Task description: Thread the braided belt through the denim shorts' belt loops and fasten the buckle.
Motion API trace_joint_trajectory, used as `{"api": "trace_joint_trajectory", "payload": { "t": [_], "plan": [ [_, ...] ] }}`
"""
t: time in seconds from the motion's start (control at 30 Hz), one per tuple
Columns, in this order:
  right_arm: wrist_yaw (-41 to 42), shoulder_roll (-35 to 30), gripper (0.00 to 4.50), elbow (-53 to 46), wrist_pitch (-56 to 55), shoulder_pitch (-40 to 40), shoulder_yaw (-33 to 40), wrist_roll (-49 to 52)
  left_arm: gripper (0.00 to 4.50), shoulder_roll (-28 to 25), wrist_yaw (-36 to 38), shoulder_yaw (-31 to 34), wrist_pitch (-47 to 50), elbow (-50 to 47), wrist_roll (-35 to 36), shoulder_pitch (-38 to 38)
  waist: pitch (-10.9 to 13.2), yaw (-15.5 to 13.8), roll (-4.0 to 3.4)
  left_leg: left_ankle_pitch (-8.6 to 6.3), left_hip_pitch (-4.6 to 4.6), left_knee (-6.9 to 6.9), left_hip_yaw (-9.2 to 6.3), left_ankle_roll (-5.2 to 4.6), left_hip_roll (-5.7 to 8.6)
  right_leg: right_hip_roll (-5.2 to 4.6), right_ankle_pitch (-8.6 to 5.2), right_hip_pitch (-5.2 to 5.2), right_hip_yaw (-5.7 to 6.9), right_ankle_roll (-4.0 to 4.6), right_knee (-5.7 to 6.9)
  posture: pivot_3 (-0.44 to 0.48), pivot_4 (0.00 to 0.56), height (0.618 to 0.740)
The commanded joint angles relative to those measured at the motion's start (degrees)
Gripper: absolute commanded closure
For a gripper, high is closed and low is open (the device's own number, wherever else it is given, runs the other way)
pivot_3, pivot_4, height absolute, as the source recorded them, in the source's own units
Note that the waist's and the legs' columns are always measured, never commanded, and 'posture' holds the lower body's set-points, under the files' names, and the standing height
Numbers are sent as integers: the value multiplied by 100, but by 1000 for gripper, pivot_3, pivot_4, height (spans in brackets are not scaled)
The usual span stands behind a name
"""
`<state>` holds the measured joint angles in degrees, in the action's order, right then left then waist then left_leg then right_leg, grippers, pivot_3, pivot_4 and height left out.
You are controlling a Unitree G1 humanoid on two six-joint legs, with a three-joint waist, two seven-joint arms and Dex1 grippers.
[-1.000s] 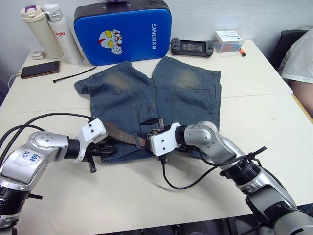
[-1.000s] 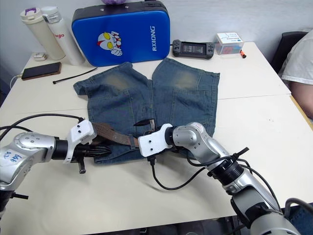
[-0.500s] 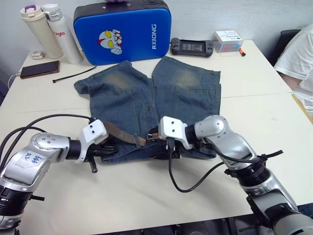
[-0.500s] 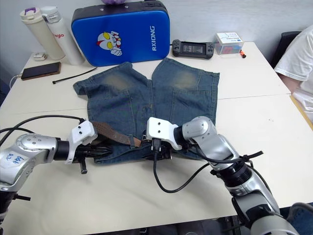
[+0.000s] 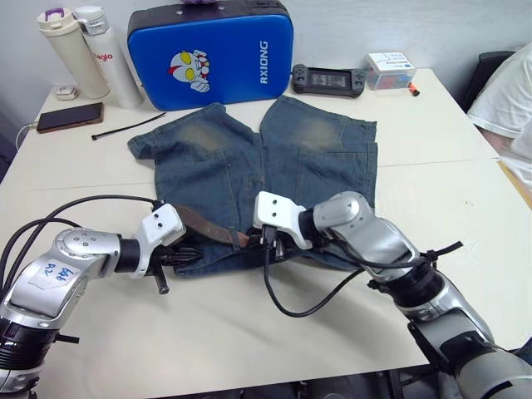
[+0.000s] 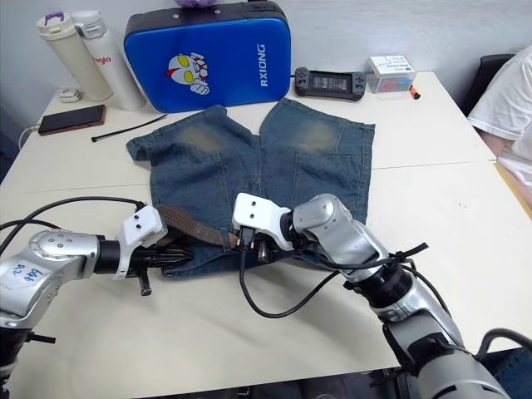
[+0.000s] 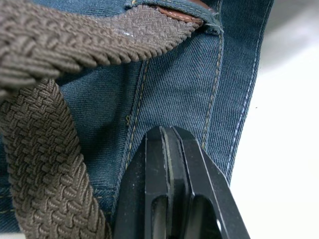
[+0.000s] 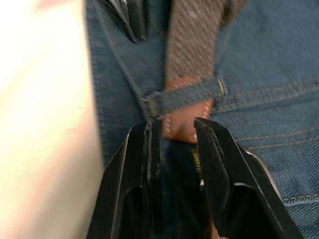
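Denim, faded blue with tan-worn patches: the denim shorts (image 5: 264, 179) lie flat on the white table (image 5: 432, 191), legs pointing toward the far edge and waistband toward the robot, presumably so the belt loops sit within easy reach of both arms. Braided belt (image 5: 209, 225), dark brown weave: it runs along the waistband on the robot's left half, its stitched leather tip poking out just past one of the belt loops (image 8: 187, 96) near the fly. The buckle I cannot pick out. Right gripper (image 8: 174, 132): fingers parted, one on each side of that leather tip, apparently lined up to pinch it and draw the strap onward. Left gripper (image 7: 171, 137): fingers pressed together with nothing visibly between them, tips resting on the denim at the waistband's left end beside a loose fold of the strap, likely pinning the cloth so it does not slide when the belt is pulled. Judged stage: late, belt already round the waistband, fastening not yet begun. Background items, well apart from the work: a blue hard case (image 5: 209, 52) standing at the far edge, two tall drink bottles (image 5: 87, 54), a phone (image 5: 69, 117), a thin black cable tie (image 5: 125, 126), a handheld game console (image 5: 327, 80), a small box (image 5: 390, 69). A person's sleeve (image 5: 507, 87) shows at the right.
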<state>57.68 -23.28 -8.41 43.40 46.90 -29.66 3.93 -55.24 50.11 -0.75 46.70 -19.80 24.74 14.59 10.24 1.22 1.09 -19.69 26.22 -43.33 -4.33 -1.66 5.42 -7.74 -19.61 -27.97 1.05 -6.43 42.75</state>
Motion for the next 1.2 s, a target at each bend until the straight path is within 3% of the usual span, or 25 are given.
{"api": "trace_joint_trajectory", "payload": {
  "t": [0.03,0.63,1.1,1.2],
  "plan": [
    [-58,103,3144,23,-115,143,-55,-45,4500,12,-30,-10,-3,-109,-70,-122,0,3,0,0,0,0,0,0,0,0,0,0,0,0,-1,0,150,664],
    [-36,209,3144,229,200,6,-144,46,4500,24,-98,-16,-52,-81,-124,-161,-1,14,-1,0,-2,1,-2,0,0,1,0,0,0,0,0,0,150,664],
    [-252,266,3144,604,457,14,-749,-360,4500,97,-217,-6,-39,-111,-122,-175,-80,21,-8,0,-12,7,-4,1,0,1,0,4,-1,0,-1,0,150,664],
    [-356,307,3867,588,666,28,-772,-392,4500,126,-253,11,-16,-145,-110,-193,-106,22,-10,-1,-17,9,-9,1,0,3,0,9,-1,0,-3,0,150,664]
  ]
}}
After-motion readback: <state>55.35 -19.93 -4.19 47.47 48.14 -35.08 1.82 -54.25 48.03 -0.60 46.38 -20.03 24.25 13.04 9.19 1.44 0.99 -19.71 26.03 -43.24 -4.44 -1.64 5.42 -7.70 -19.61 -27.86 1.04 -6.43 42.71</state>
